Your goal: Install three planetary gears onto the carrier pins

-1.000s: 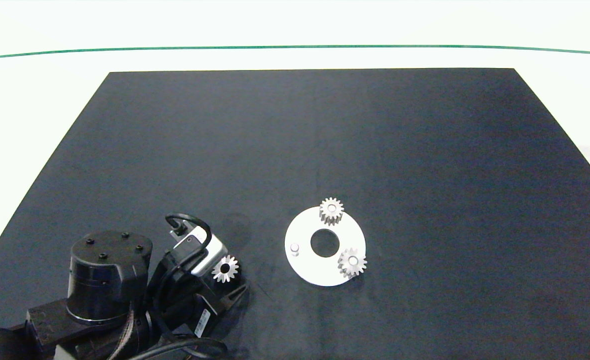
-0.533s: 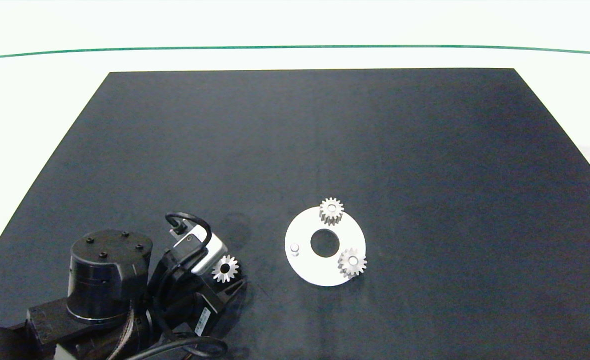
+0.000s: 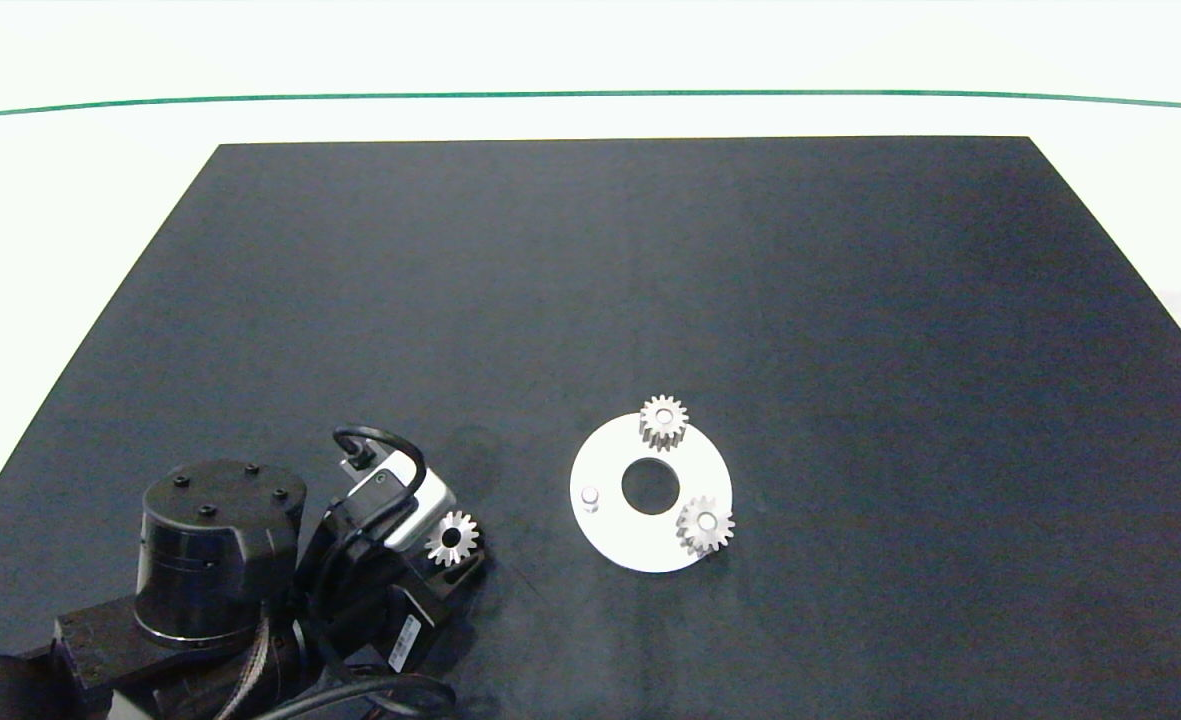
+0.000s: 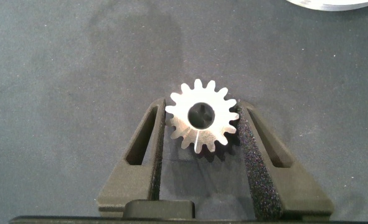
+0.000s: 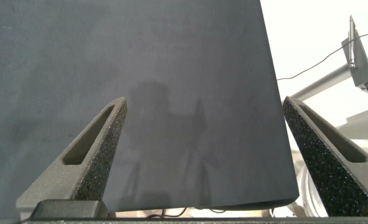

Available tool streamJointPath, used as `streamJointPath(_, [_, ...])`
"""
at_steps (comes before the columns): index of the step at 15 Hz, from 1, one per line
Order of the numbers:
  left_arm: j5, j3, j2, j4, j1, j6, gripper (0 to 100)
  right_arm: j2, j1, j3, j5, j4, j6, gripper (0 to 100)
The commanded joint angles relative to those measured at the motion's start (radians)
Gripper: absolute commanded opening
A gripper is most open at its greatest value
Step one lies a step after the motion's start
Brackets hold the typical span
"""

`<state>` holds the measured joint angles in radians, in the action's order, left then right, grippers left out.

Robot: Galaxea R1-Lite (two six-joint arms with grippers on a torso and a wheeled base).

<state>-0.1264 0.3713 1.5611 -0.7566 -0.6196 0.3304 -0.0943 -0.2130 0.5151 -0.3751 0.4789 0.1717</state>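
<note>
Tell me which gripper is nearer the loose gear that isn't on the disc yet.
Left. The left gripper has its fingers closed around the loose gear. The right gripper is open over bare mat near the table edge, out of the head view.

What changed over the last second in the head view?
The left gripper closed around the third gear, its fingers now against the gear's teeth on the mat. The gear barely shifted. The white disc, its two mounted gears and bare pin stayed put.
</note>
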Motion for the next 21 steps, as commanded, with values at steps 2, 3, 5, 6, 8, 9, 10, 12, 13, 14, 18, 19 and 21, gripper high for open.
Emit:
streamJointPath(2, [-0.002, 0.003, 0.008, -0.004, 0.0, 0.007, 32, -0.002, 0.0, 0.005, -0.002, 0.003, 0.002, 100])
streamJointPath(3, [-0.002, 0.003, 0.008, -0.004, 0.0, 0.009, 29, -0.002, 0.0, 0.006, -0.002, 0.003, 0.002, 100])
streamJointPath(5, [-0.002, 0.003, 0.008, -0.004, 0.0, 0.009, 26, -0.002, 0.0, 0.006, -0.002, 0.003, 0.0, 100])
streamJointPath(6, [-0.007, 0.003, 0.008, -0.004, -0.002, 0.009, 23, -0.002, 0.0, 0.006, -0.002, 0.003, 0.0, 100])
streamJointPath(8, [-0.009, 0.005, 0.007, -0.004, 0.0, 0.01, 20, -0.002, 0.0, 0.008, -0.002, 0.003, 0.0, 100])
streamJointPath(9, [-0.009, 0.005, 0.005, -0.004, -0.002, 0.01, 17, -0.002, 0.0, 0.008, -0.002, 0.003, 0.0, 100])
streamJointPath(10, [-0.01, 0.009, -0.001, -0.004, -0.003, 0.012, 15, -0.002, 0.0, 0.008, -0.002, 0.003, 0.0, 100])
streamJointPath(12, [-0.012, 0.037, -0.019, 0.005, -0.006, 0.012, 13, -0.002, 0.0, 0.008, -0.002, 0.003, 0.002, 100])
streamJointPath(13, [-0.013, 0.043, -0.027, 0.006, -0.008, 0.012, 13, -0.002, 0.0, 0.008, -0.002, 0.003, 0.0, 100])
streamJointPath(14, [-0.015, 0.08, -0.045, 0.048, -0.02, 0.012, 13, -0.002, 0.0, 0.008, -0.002, 0.003, 0.0, 100])
streamJointPath(18, [-0.044, 0.189, -0.121, 0.243, -0.081, 0.01, 13, -0.002, 0.0, 0.006, -0.002, 0.004, 0.0, 100])
streamJointPath(19, [-0.068, 0.204, -0.121, 0.243, -0.097, 0.01, 13, -0.002, 0.001, 0.003, -0.002, 0.004, 0.002, 100])
streamJointPath(21, [-0.101, 0.222, -0.111, 0.244, -0.154, 0.007, 13, -0.002, 0.001, 0.003, -0.002, 0.004, 0.002, 100])
